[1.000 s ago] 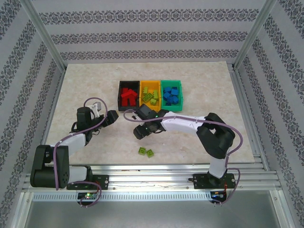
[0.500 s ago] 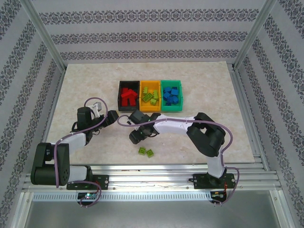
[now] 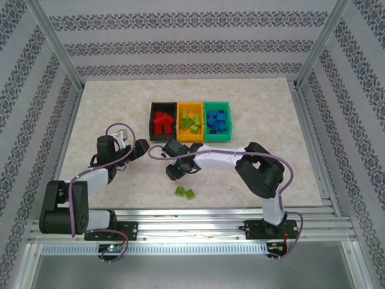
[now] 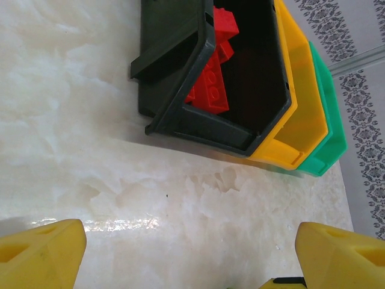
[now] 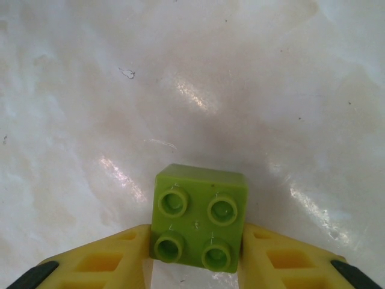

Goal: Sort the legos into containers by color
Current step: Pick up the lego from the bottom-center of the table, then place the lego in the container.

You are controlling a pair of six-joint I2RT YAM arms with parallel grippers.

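The right fingers [image 5: 283, 259] are clamped on a lime green two-by-two brick [image 5: 200, 205] with its studs up, one yellow finger pressed against each side, over the pale marbled surface [image 5: 240, 72]. Whether the brick touches the surface I cannot tell. From above, that arm reaches leftward, with two loose lime green bricks [image 3: 180, 191] lying side by side just nearer the front edge. The left fingers [image 4: 42, 253] stand wide apart, holding nothing, and face the black bin [image 4: 168, 66] with its red bricks [image 4: 210, 90]. The three bins sit in a touching row – black, then the orange-yellow bin [image 3: 191, 138] holding lime green bricks, then the green bin [image 3: 230, 120] holding blue bricks [image 3: 216, 122]
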